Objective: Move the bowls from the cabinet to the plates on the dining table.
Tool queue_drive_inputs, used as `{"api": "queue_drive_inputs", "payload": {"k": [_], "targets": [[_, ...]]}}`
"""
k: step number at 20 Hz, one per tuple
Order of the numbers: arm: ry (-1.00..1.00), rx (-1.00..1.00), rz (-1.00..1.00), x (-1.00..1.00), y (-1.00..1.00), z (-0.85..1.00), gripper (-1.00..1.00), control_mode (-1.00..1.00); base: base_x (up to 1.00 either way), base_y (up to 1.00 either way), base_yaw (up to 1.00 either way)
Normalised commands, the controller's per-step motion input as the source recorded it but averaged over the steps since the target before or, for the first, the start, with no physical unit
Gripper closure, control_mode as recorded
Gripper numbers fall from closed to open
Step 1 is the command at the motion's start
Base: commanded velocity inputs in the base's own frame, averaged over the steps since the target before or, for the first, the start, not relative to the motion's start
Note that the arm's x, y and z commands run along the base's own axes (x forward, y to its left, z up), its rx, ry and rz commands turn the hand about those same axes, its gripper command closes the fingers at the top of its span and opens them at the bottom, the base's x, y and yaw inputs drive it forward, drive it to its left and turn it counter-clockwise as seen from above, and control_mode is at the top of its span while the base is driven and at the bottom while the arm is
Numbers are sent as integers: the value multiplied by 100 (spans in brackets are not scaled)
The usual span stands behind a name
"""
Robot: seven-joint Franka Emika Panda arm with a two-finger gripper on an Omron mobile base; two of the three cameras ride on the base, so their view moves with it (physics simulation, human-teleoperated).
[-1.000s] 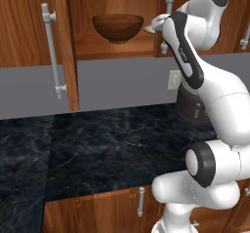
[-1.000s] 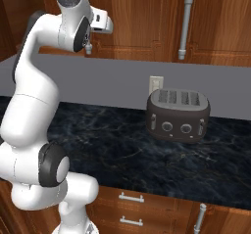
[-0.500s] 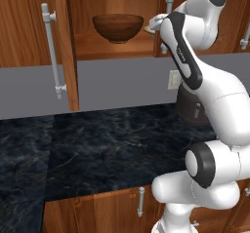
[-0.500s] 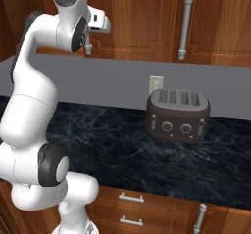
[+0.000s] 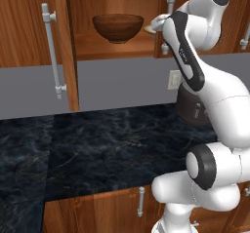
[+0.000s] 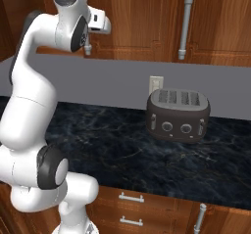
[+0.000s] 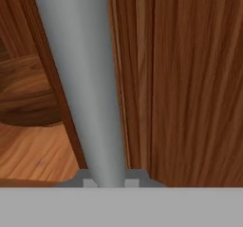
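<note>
1. Wooden cabinet (image 5: 29, 27) fills the top of the left base view; its left door stands open at the upper left, with a long silver handle (image 5: 52, 56) on it.
2. Right of this door, at the top centre, the brown bowl (image 5: 117, 27) sits upright on the shelf (image 5: 107, 51) inside the cabinet.
3. Just right of the bowl, a small piece of the cream bowl (image 5: 148, 29) shows on the same shelf, mostly hidden behind the right door.
4. The gripper (image 5: 157, 22) is at the upper centre-right, at the edge of the right door, close to the cream bowl.
5. In the hand view a grey bar handle (image 7: 80, 79) runs from the top down to the bottom centre, between the finger tips; the fingers are closed narrow on this bar.
6. At the left of the hand view the brown bowl shows as a dark round shape on the shelf, and the wooden door (image 7: 190, 79) fills the right side.
7. Lower in the left base view, the black marble counter (image 5: 97, 149) crosses the middle.
8. In the right base view a dark toaster (image 6: 178, 115) stands on the counter at centre right, under a white wall socket (image 6: 156, 85).
</note>
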Motion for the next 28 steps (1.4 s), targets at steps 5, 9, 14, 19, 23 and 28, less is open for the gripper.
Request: {"api": "queue_drive_inputs", "payload": {"k": [5, 9, 14, 19, 23, 28], "targets": [[0, 0, 0, -30, -33, 0, 100, -100, 0, 0, 0], [0, 0, 0, -43, -33, 0, 100, -100, 0, 0, 0], [-6, 0, -2, -60, -47, 0, 100, -100, 0, 0, 0], [-7, 0, -1, -64, -51, 0, 100, -100, 0, 0, 0], [-8, 0, -1, -64, -53, 0, 100, -100, 0, 0, 0], [-5, 1, 0, -55, -55, -4, 100, -100, 0, 0, 0]]}}
